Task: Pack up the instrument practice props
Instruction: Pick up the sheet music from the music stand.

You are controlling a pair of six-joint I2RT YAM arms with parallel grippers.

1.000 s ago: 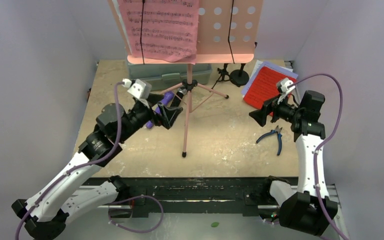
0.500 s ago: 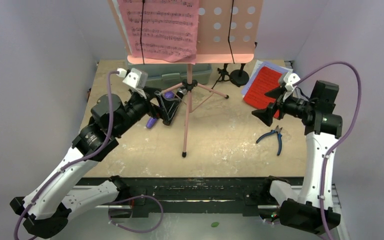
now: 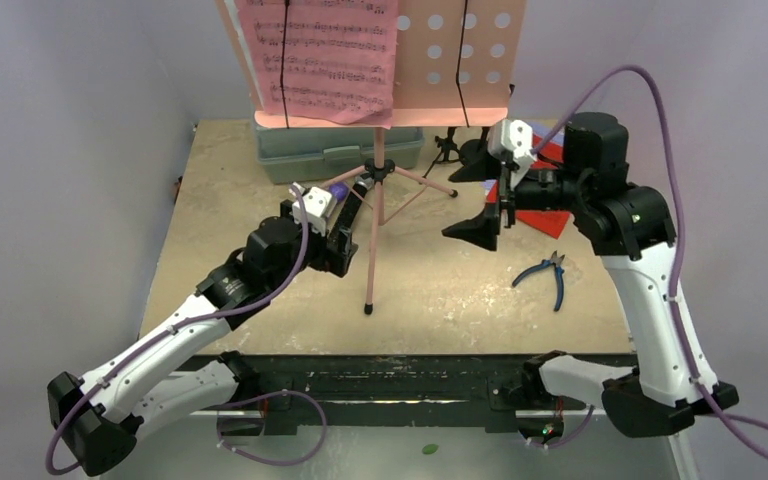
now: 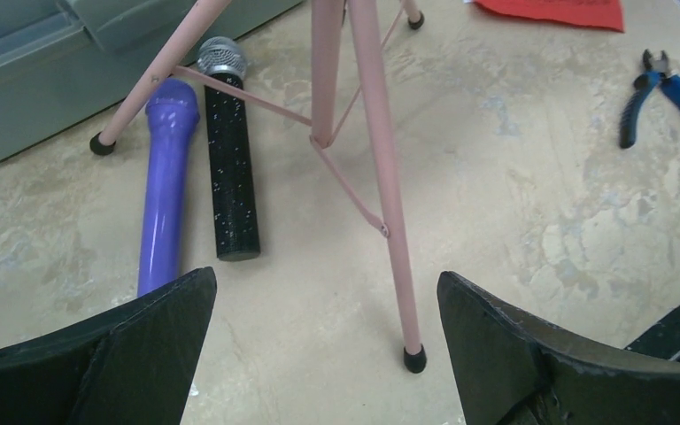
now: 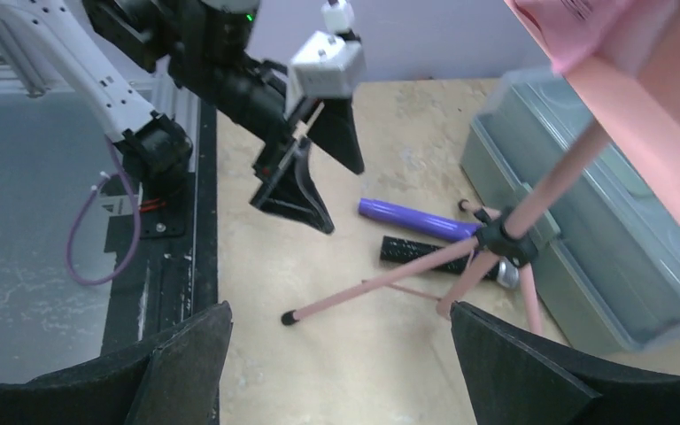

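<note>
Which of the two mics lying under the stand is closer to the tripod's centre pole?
The black microphone with the silver mesh head; the purple microphone lies alongside it, on the side away from the tripod pole.

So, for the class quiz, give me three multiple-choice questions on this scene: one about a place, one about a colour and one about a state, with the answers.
1. Where do the purple microphone and the black microphone lie?
A. On the table, side by side under the pink tripod
B. Hanging from a wall hook
C. On the floor

2. What colour are the handles of the pliers?
A. Red
B. Blue
C. Yellow

3. How is the left gripper?
A. Shut on a tripod leg
B. Shut on the purple microphone
C. Open, holding nothing

Answers: 1 A, the left wrist view shows both lying on the table below the tripod's braces. 2 B, both handles are blue. 3 C, its jaws stand wide apart, closed on nothing.
</note>
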